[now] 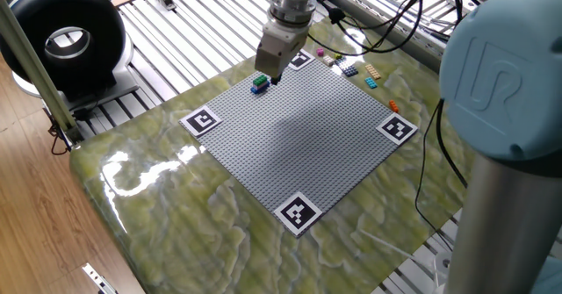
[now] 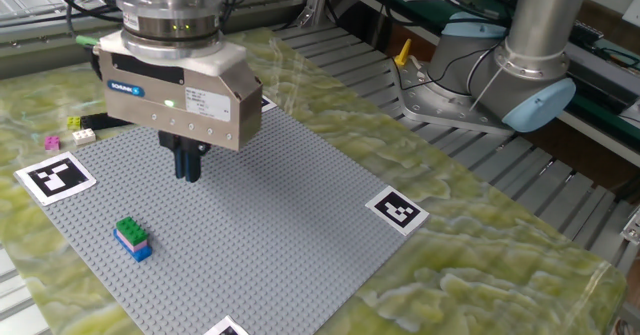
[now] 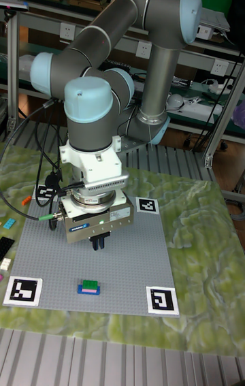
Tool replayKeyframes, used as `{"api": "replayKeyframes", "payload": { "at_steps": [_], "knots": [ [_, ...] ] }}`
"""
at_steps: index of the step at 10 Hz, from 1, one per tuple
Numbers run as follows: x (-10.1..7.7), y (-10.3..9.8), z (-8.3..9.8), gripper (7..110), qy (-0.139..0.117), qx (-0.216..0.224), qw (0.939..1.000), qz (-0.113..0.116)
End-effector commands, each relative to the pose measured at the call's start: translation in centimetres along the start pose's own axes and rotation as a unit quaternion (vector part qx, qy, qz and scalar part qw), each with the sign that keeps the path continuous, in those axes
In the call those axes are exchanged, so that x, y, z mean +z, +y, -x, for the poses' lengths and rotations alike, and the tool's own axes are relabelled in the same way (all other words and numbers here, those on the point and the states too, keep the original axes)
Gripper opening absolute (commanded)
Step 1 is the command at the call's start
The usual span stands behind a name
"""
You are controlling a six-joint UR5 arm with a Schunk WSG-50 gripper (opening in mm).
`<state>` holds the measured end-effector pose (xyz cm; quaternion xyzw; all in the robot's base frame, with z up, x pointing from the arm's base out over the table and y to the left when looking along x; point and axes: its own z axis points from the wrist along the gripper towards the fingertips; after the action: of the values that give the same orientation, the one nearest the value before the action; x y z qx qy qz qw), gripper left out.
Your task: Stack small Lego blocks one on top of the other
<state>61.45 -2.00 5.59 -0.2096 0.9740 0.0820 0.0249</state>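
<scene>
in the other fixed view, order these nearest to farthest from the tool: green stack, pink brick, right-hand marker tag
Measured from the tool, above the baseplate:
1. Green stack, on the baseplate, below and left of the tool.
2. Pink brick, off the baseplate at the far left.
3. Right-hand marker tag, at the baseplate's right corner.

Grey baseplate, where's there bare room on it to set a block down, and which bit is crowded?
Most of the baseplate is bare: the wide middle and the half toward the marker tag. One corner region is taken by the small stack with the gripper hanging beside it. Loose blocks crowd the table just off the far edge.
</scene>
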Motion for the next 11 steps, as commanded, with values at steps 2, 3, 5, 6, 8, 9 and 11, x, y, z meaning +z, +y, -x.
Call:
{"api": "replayKeyframes", "payload": {
  "at_steps": [2,3,5,6,8,9,11],
  "knots": [
    [-0.1,-2.0,-2.1,7,0.003,-0.016,0.9995,-0.025],
    [-0.2,-2.5,-3.1,7,0.008,-0.021,0.9994,-0.028],
    [-0.4,-4.0,-4.3,7,0.006,-0.036,0.9987,-0.034],
    [-0.6,-4.4,-4.7,7,0.010,-0.039,0.9986,-0.034],
    [-0.2,-4.9,-4.7,7,0.001,-0.045,0.9988,-0.021],
    [-0.2,-5.1,-4.7,7,0.001,-0.048,0.9985,-0.025],
    [-0.2,-5.2,-4.9,7,0.006,-0.039,0.9989,-0.026]
  ]
}}
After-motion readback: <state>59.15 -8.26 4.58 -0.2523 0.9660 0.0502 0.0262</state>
